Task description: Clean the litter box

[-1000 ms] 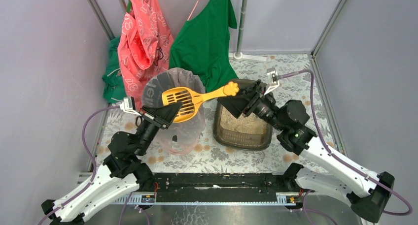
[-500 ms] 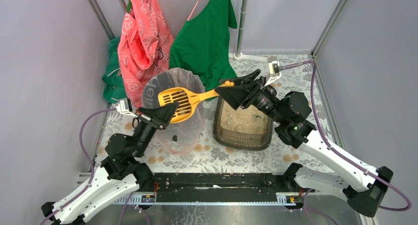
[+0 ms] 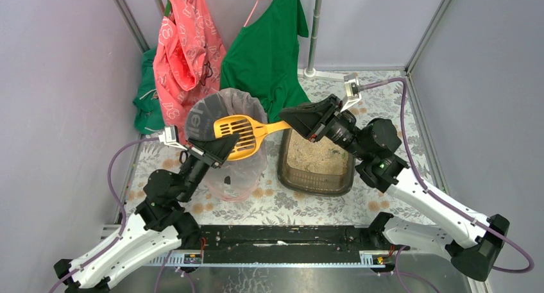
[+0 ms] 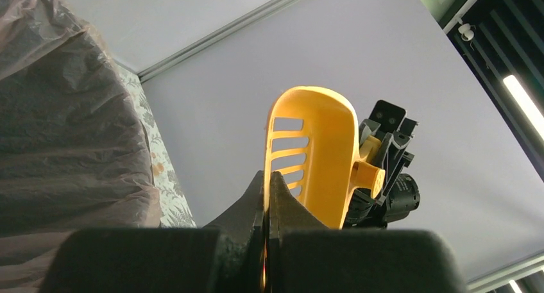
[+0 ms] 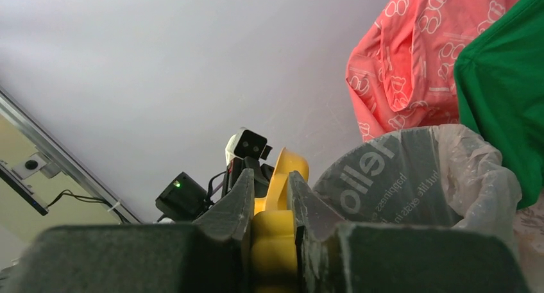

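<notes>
The litter box (image 3: 315,186) sits on the counter (image 3: 282,204) a little right of centre, long side running away from me, partly under my right wrist. It holds a bed of beige sandy litter (image 3: 313,158) spread across its floor. Just to its left stands the round bin (image 3: 204,117), lined with a clear plastic bag that spills over the rim and sags down the sides. I cannot tell what lies inside it. Over the bin's mouth hangs the yellow slotted scoop (image 3: 239,134), blade above the bag and handle reaching right toward the far left corner of the litter box. I have it at both ends. My left jaws are pinched tight on the blade's near edge, as my left wrist view shows with the scoop (image 4: 321,158) rising from between them. My right jaws are clamped on the end of the handle (image 5: 274,245), with the bin (image 5: 398,184) beyond. The counter wears a pale floral covering. Plain lilac-grey walls close it in on three sides, and at the back a pink garment (image 3: 187,49) and a green one (image 3: 266,52) hang beside an upright pole (image 3: 314,30).
</notes>
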`<state>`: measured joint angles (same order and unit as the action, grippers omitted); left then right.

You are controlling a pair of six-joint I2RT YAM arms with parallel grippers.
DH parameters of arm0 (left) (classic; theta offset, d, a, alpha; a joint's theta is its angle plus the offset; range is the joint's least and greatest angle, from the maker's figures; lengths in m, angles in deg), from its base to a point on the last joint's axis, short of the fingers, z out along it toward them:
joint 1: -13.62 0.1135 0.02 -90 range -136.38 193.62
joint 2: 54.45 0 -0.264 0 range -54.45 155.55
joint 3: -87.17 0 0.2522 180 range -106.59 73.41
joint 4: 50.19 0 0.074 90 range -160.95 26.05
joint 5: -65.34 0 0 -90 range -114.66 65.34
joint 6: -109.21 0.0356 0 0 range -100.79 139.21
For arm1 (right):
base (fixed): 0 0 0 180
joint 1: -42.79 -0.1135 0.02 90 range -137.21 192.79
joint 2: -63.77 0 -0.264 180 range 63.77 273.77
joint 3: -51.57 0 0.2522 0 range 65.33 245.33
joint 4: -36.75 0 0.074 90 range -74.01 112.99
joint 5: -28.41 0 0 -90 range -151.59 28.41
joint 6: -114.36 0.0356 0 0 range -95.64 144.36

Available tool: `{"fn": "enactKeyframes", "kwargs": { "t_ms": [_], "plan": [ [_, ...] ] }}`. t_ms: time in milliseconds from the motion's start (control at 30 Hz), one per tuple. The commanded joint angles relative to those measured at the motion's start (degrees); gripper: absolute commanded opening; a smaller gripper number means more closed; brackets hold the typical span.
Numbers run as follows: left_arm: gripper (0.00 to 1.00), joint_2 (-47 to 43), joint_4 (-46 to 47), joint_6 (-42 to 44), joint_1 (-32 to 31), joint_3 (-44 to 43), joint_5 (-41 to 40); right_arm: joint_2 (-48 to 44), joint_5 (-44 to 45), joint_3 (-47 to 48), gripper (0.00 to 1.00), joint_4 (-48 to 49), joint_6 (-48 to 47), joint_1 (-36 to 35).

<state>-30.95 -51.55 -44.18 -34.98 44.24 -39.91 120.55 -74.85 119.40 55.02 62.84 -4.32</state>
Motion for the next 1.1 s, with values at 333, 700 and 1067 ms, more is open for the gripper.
{"fn": "enactKeyframes", "kwargs": {
  "t_ms": [333,700,1067],
  "plan": [
    [0.86,-1.82,-14.02,3.84,-0.15,-8.03,1.05,-7.63,9.7,5.34,0.0,-15.33,-6.88,0.18],
    [0.99,-8.74,-40.93,10.58,-0.17,-16.94,-4.06,-10.44,36.08,21.52,0.0,-52.43,-23.64,0.18],
    [0.99,-5.3,-42.04,13.56,-0.13,-16.5,-1.38,-8.26,54.51,14.51,0.0,-63.8,-22.9,0.38]
  ]
}}
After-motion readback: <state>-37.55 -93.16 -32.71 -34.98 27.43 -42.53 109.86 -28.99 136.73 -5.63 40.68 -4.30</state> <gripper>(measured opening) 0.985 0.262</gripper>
